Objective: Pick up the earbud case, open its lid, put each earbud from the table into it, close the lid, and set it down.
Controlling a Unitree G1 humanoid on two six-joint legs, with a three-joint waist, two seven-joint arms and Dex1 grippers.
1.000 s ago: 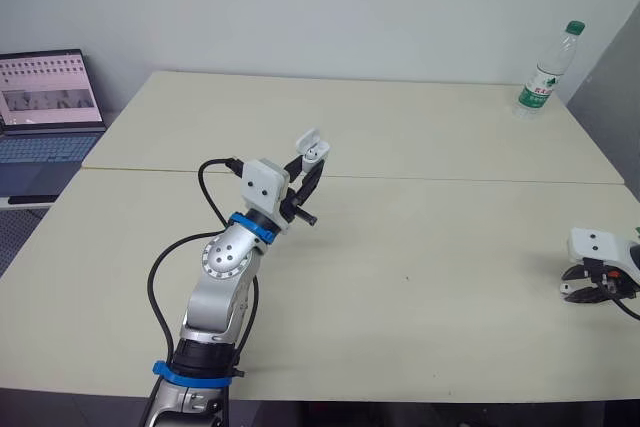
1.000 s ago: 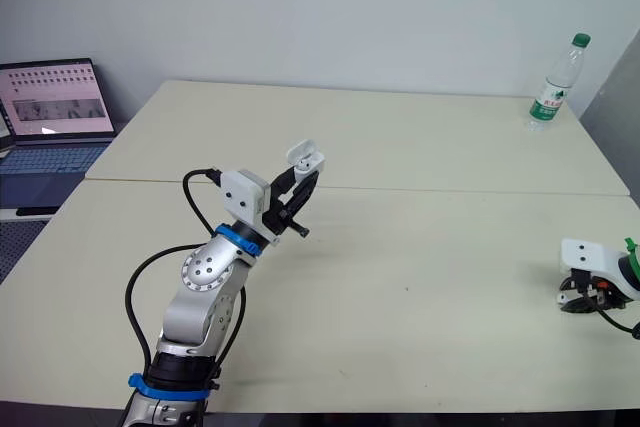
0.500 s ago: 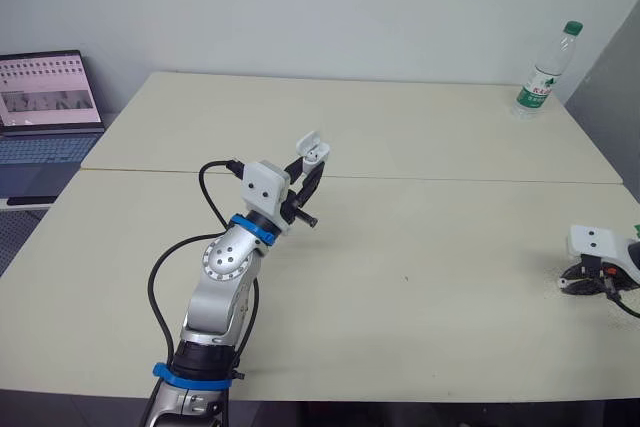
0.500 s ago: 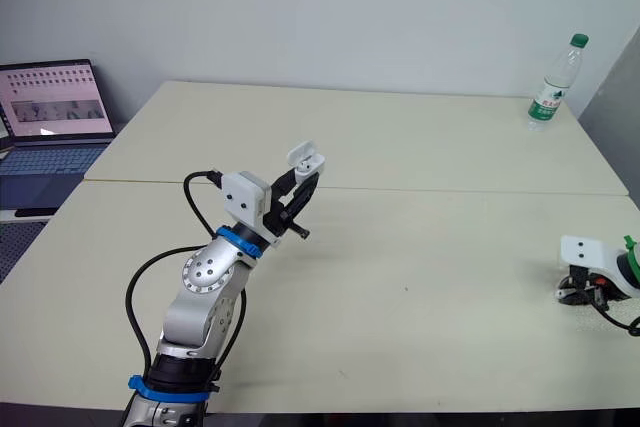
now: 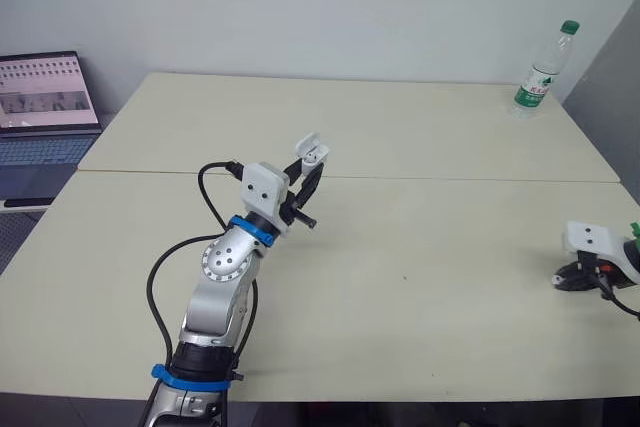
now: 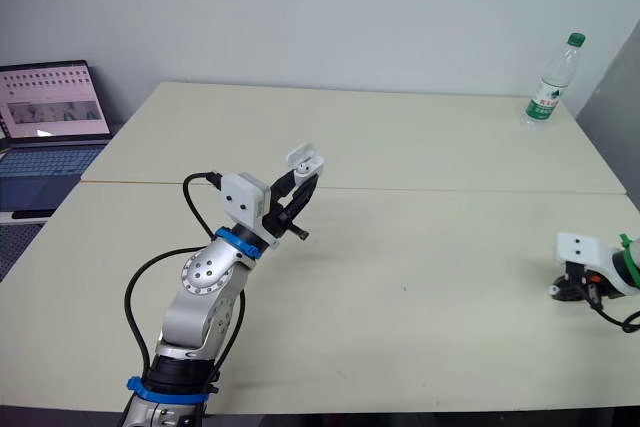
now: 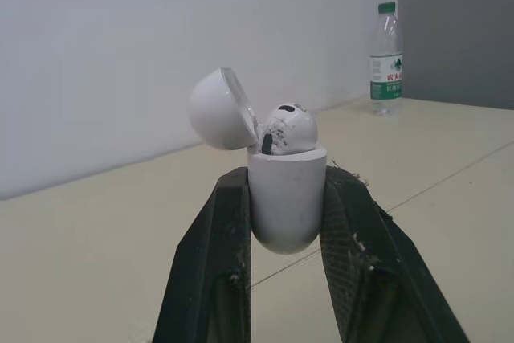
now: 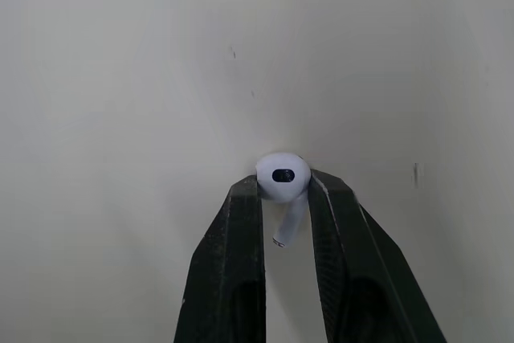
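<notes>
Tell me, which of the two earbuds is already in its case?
The earbud poking out of the open case in the left fingers. The other earbud is pinched between the right fingers.

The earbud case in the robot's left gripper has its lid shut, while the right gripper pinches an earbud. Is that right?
Not quite: the lid is open. The left wrist view shows the earbud case in the left gripper with its lid tipped back and one earbud seated inside. The right gripper does pinch the other earbud.
</notes>
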